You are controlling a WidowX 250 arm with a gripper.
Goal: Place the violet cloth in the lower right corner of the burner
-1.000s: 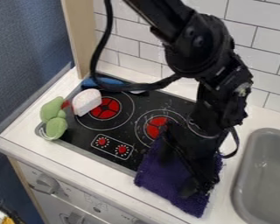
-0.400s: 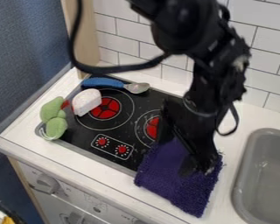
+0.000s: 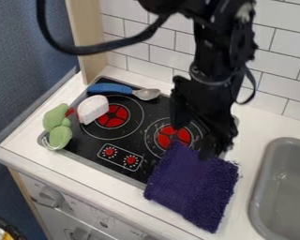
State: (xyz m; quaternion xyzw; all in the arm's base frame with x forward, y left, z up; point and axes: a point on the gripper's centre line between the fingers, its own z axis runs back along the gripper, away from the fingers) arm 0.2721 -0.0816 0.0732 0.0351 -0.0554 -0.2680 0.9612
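- Violet cloth lies on the near side of your claw, across the burner's lower right corner; placement looks done.
- Your claw is farther back; it's spread, not pressed together.
- Unlike earlier, more cloth shows; it hasn't shifted.

cloth: violet | burners: red | spoon handle: blue | sink: grey

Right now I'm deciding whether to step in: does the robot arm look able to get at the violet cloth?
Probably yes: the claw hangs at the upper edge of the violet cloth, and I see nothing lying on top of it to block the way.
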